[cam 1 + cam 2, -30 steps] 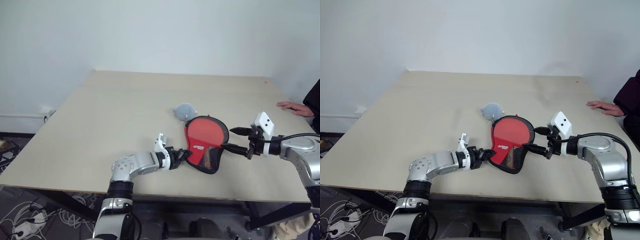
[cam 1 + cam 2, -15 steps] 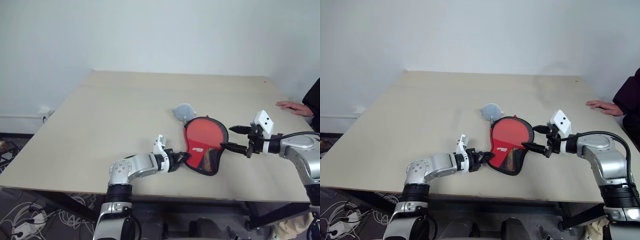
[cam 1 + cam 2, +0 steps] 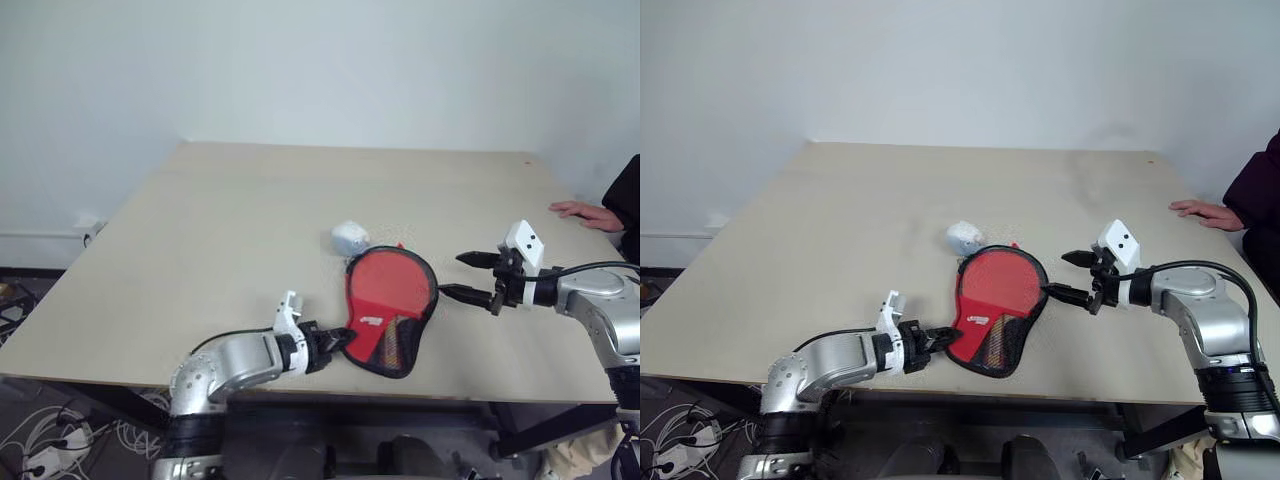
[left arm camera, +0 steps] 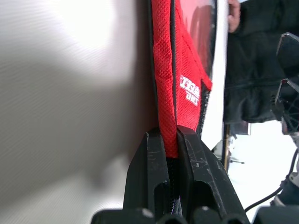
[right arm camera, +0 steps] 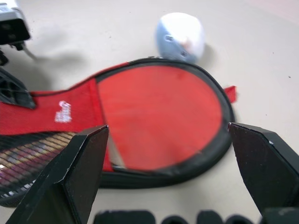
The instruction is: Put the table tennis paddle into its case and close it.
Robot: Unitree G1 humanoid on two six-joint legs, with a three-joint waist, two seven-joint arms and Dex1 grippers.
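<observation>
Since a second ago my left claw [image 3: 335, 343] has drawn back toward me and to my left, and the case [image 3: 390, 310] has slid along the desk [image 3: 230, 230] with it; the grey lump [image 3: 349, 237] has shifted that way too and now sits just beside the case's far rim. My right claw [image 3: 468, 276] has kept its place, so the case's round end, which lay right against it, is now a little apart from it.

My left claw is pinched tight on the red edge at the case's narrow end; the wrist view shows the fabric squeezed between the two fingers [image 4: 154, 168]. My right claw stands wide, holding nothing, aimed at the case's round end.

The paddle [image 5: 159, 112] already lies inside the case, its red face showing through the clear window, with the black rim around it. So I judge the putting-in done and the closing in hand: the case is not yet shut.

Next, I think, my right claw must come in and pin or take the rim while my left keeps its hold, so the zip can be drawn without the soft case sliding again.
</observation>
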